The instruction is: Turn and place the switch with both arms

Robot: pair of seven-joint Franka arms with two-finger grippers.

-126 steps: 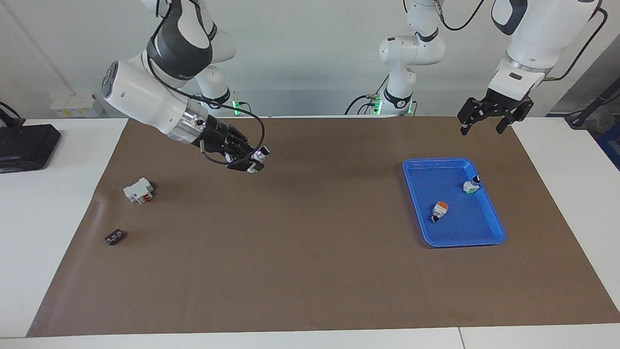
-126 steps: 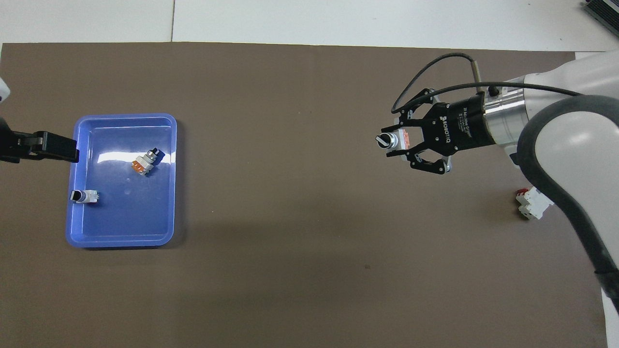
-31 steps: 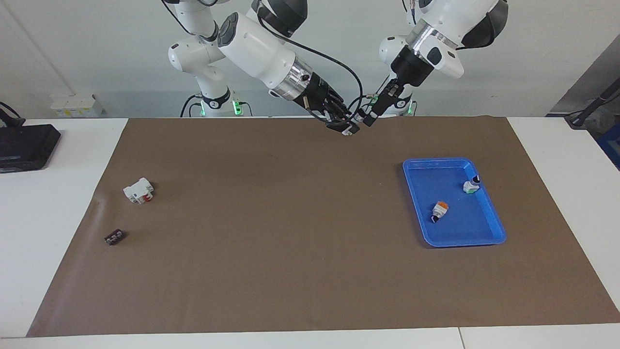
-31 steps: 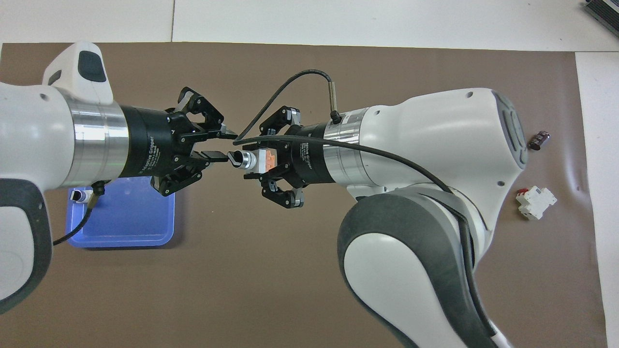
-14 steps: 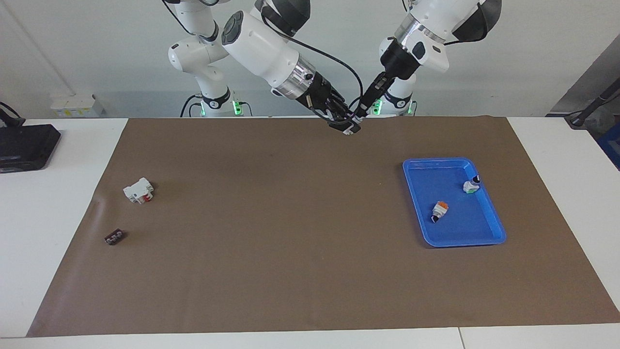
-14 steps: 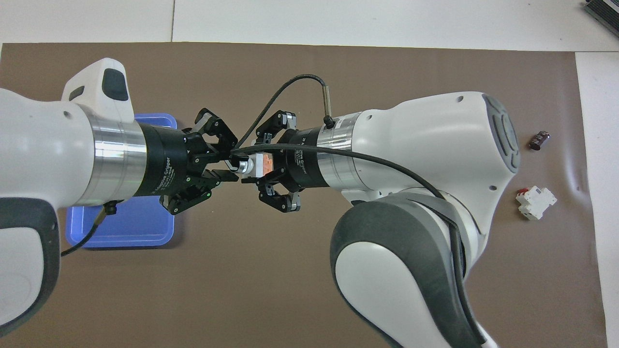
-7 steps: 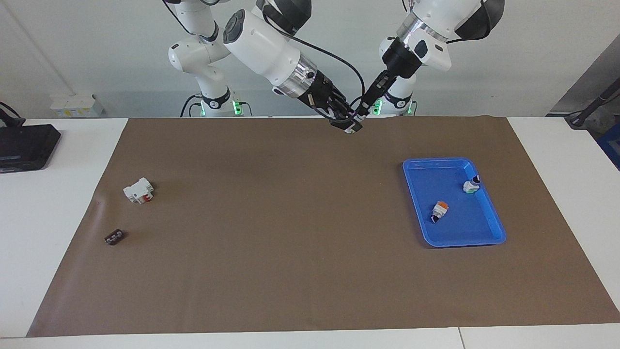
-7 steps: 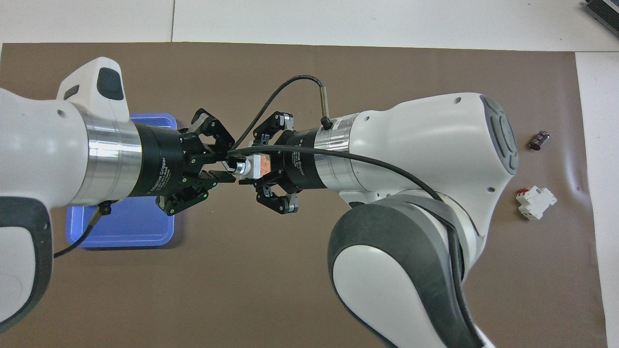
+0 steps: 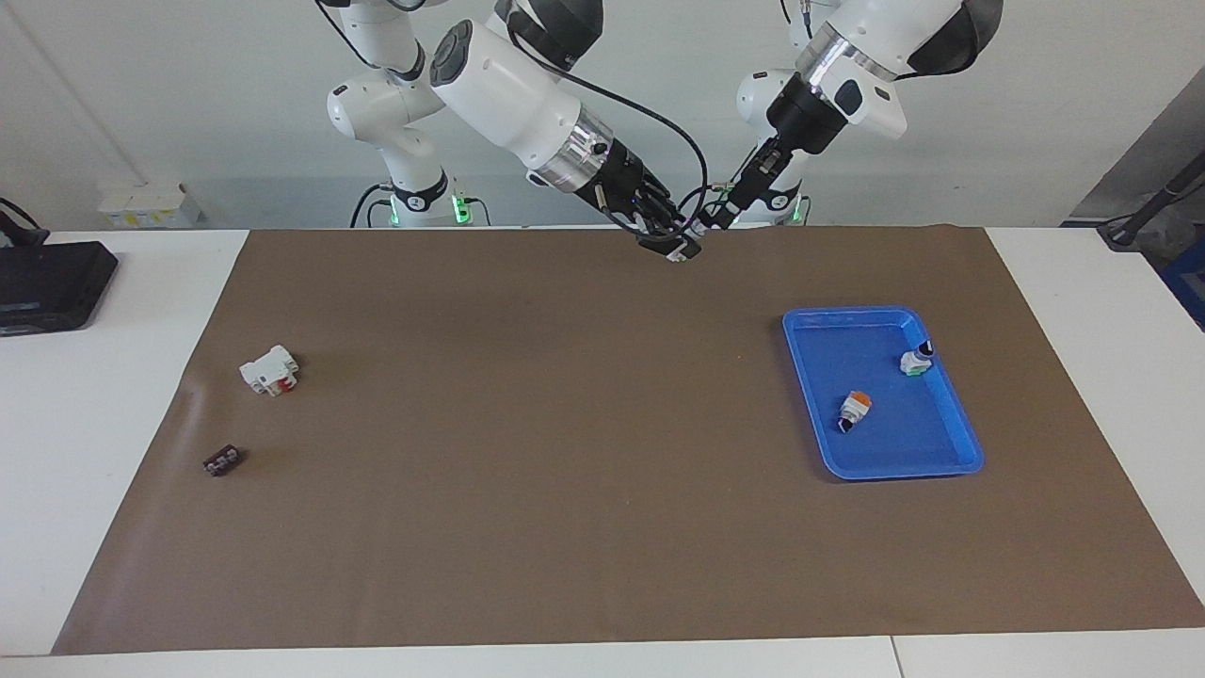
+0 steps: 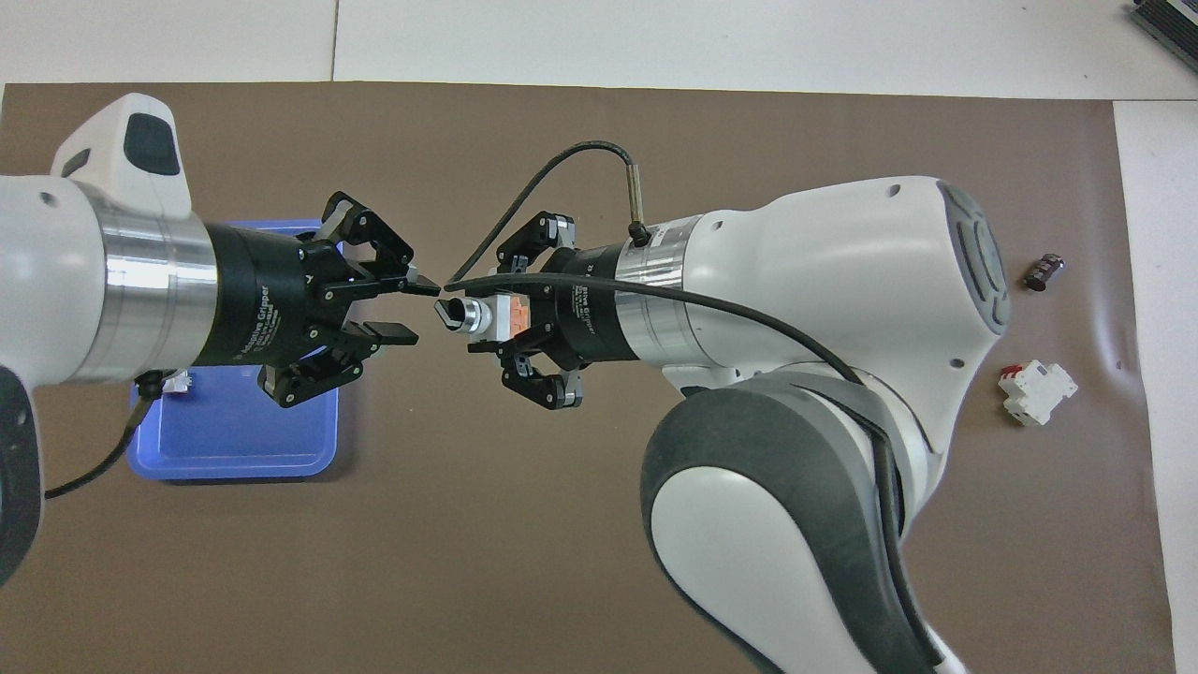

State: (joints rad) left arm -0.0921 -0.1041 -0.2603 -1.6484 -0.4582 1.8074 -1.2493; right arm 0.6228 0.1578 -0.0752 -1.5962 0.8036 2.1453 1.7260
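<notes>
My right gripper [image 10: 501, 318] is shut on the switch [image 10: 468, 316] and holds it in the air over the middle of the brown mat. The orange block sits between its fingers and the black knob points at my left gripper [image 10: 407, 306]. That gripper is open, its fingertips a short gap away from the knob and touching nothing. In the facing view the right gripper [image 9: 670, 243] and left gripper [image 9: 717, 217] meet tip to tip above the mat. The blue tray [image 9: 951, 461] holds two more switches [image 9: 855, 407] [image 9: 915, 360].
A white blocky part with red bits [image 9: 270, 369] and a small black piece [image 9: 222, 460] lie on the mat toward the right arm's end. The blue tray [image 10: 234, 463] is partly covered by the left arm in the overhead view. A black device [image 9: 47, 282] sits off the mat.
My left gripper, which was closed around the knob, has opened and drawn back from it toward the tray. The right gripper still holds the switch in about the same place.
</notes>
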